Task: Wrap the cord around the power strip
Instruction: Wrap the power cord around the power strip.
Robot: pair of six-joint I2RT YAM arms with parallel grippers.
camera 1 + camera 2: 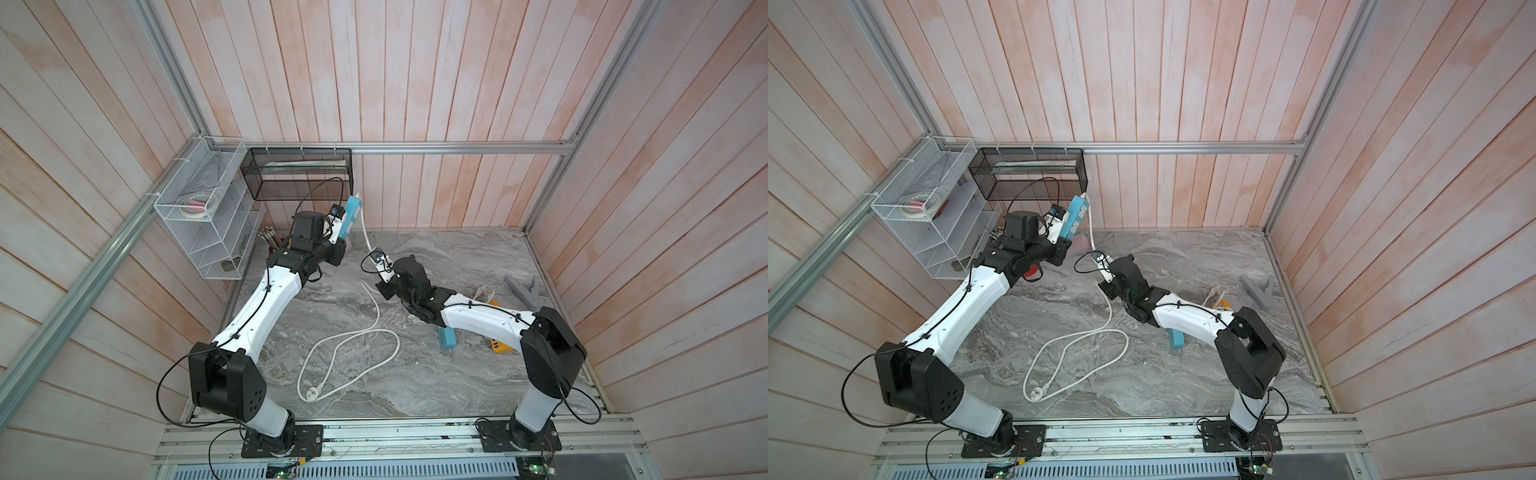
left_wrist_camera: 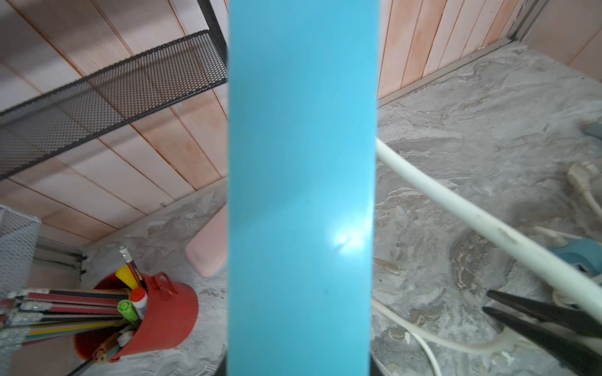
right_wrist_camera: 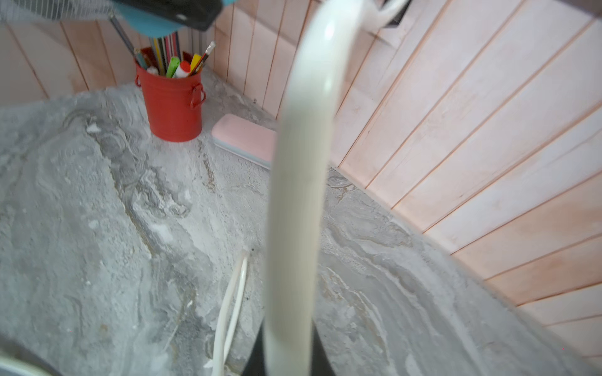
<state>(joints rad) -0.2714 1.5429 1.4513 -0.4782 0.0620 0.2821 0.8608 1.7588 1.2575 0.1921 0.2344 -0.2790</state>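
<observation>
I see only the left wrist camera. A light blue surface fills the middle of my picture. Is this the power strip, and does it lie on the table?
Observer: Yes, it is the light blue plastic power strip. In both top views the left gripper holds it lifted clear of the grey marble table, with the cord end uppermost.
Operator: Is the white cord already around it?
Observer: No turn is made yet. The white round cord passes through the right gripper, which is shut on it. Below that it lies in one loose loop on the table and ends at its white plug.
</observation>
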